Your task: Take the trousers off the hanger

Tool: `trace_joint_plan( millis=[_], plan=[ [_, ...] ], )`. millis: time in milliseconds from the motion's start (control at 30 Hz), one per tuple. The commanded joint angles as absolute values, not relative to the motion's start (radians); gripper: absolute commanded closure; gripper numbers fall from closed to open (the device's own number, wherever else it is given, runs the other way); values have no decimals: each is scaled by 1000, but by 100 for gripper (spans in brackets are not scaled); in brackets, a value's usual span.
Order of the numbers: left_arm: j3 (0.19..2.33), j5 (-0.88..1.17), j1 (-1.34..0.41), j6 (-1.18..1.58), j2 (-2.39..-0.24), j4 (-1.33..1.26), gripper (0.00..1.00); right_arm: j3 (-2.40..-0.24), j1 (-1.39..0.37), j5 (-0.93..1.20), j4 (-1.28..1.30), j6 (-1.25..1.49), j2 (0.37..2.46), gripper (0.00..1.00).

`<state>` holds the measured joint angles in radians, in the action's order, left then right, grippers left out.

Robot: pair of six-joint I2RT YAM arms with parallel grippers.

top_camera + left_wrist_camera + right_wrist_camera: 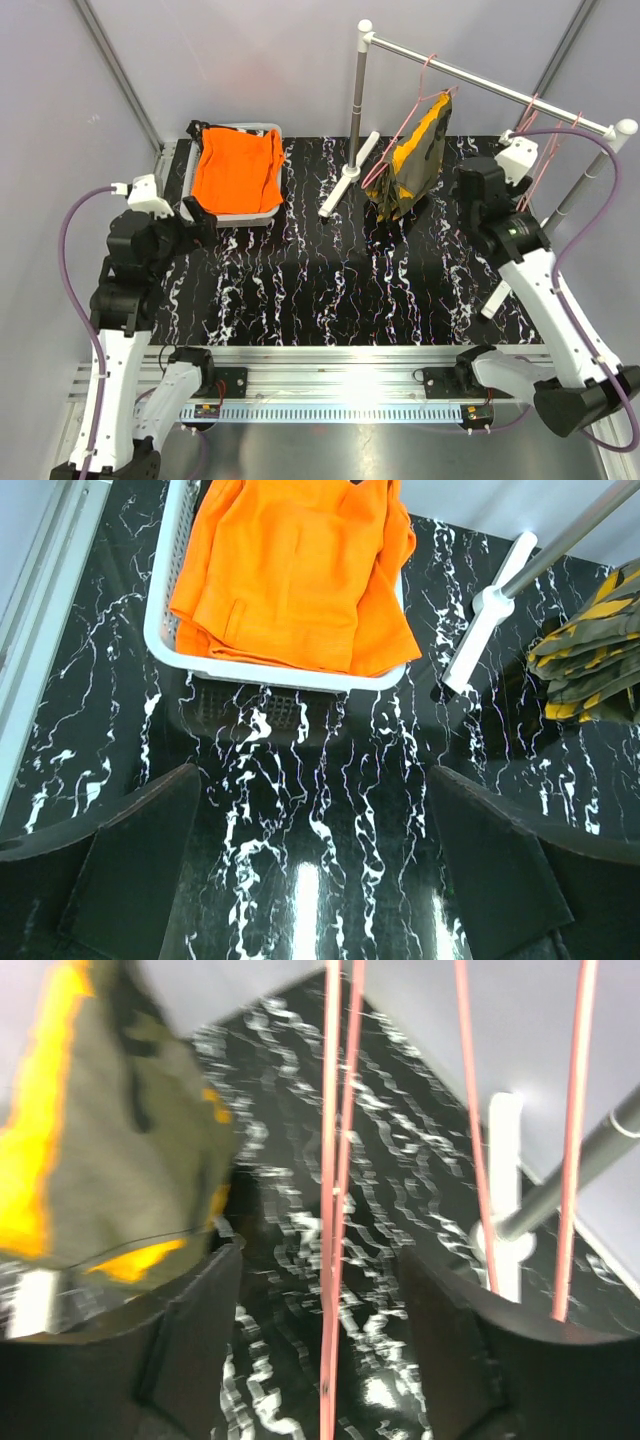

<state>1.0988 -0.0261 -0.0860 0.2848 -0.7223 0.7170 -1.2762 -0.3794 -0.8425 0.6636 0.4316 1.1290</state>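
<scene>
The orange-and-olive camouflage trousers (415, 160) hang on a pink hanger (425, 85) from the white rail (490, 85). They also show in the right wrist view (100, 1150) and the left wrist view (590, 645). The plain orange trousers (237, 168) lie in the white basket (240, 216), seen also in the left wrist view (300, 570). The black speckled pair is not in view. My right gripper (320, 1330) is open, with the bars of an empty pink hanger (338, 1190) between its fingers. My left gripper (315, 860) is open and empty above the table, near the basket.
The rack's white post (357, 100) and foot (345, 185) stand at mid-table. More empty pink hangers (545, 150) hang at the rail's right end, near its right post (590, 180). Grey walls close in on both sides.
</scene>
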Motion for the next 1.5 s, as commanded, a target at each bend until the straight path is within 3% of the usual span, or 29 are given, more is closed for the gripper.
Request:
trace_joint_plan(
  millis=[0,100,267,500,733,867,1033,1167,1367,1467],
  plan=[
    [993,-6,-86,270,-661,557,1,-1387,-379,-704,675,436,1042,24],
    [936,58,-86,270,-621,489,1,-1436,-379,-540,675,416,1002,1],
    [902,16,-86,276,-611,489,1,-1528,-379,-344,658,439,1046,0],
    [893,-40,-86,272,-629,512,1,-1638,-382,-284,649,518,1262,1],
    [888,-40,-86,264,-647,520,1,-1846,-486,-440,748,526,1532,3],
    [891,-34,-86,261,-660,526,1,-1982,-541,-645,830,500,1686,5],
    [888,-28,-86,259,-661,525,1,-2072,-563,-822,913,500,1815,27],
    [890,-17,-86,258,-661,525,1,-2022,-563,-808,859,517,1816,42],
    [888,-9,-86,255,-663,526,1,-2014,-563,-801,845,549,1855,59],
    [888,-6,-87,255,-663,526,1,-2005,-560,-790,835,561,1862,61]
  ],
)
